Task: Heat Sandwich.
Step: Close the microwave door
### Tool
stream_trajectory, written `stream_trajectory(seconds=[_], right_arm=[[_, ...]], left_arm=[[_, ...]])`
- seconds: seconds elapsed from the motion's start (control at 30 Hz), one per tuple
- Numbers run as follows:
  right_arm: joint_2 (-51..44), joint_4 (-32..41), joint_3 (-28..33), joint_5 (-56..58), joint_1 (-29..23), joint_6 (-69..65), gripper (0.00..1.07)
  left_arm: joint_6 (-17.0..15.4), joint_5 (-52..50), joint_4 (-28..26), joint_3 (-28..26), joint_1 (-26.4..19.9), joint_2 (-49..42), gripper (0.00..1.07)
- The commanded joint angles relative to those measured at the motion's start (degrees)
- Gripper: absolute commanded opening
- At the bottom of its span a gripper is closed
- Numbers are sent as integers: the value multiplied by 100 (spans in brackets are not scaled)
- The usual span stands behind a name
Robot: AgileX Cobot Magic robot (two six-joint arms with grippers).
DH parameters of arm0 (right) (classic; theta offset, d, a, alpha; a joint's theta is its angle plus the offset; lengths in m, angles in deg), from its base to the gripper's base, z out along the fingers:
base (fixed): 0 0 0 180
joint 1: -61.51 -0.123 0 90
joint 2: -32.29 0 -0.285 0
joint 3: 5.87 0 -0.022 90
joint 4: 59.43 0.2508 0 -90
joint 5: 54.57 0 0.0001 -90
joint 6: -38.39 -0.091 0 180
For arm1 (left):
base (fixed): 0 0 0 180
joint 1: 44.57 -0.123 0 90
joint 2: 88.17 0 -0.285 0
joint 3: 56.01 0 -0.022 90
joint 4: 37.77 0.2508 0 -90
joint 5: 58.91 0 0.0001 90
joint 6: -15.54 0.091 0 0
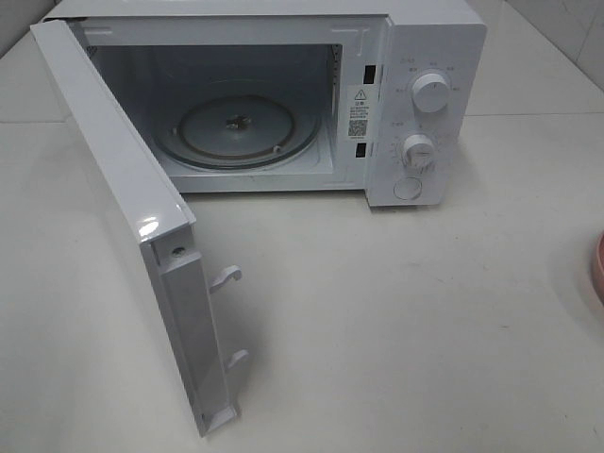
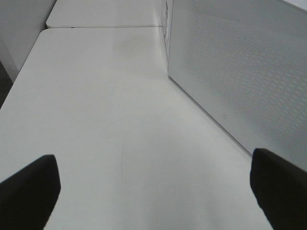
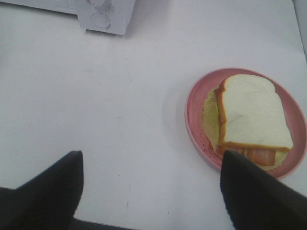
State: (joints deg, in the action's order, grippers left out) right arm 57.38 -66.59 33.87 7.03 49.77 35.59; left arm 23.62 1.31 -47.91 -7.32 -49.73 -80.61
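A: Grippers first. Our right gripper (image 3: 151, 191) hangs spread and empty over the table (image 3: 96, 96); our left gripper (image 2: 153, 187) gapes wide beside the microwave door (image 2: 240, 72).

B: Sandwich (image 3: 252, 115) lies on the pink dish (image 3: 194, 115), just ahead of our right gripper, toward one fingertip, long axis pointing away. Right arm nearer, we judge.

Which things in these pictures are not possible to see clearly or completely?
- Round pink dish: in the exterior high view only a sliver shows, cut by the picture's edge; the layered sandwich of white bread is out of that view.
- Small print around the white microwave's two round knobs: too small to read.
- White perforated microwave door: the left wrist view shows only part, cut by the edge.
- Both arms: absent from the exterior high view.
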Motion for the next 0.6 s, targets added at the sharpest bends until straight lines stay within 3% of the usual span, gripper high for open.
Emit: stream_trajectory(seconds=[0.03,0.3,0.6], right_arm=[[-579,0,281,-80,46,40,76],[-1518,-6,877,-206,46,-11,76],[-1896,-29,877,-206,46,-40,76]], left_arm=[[-6,-74,-34,11,29,-138,101],[-6,-74,-34,11,29,-138,101],[-6,-74,-34,11,29,-138,101]])
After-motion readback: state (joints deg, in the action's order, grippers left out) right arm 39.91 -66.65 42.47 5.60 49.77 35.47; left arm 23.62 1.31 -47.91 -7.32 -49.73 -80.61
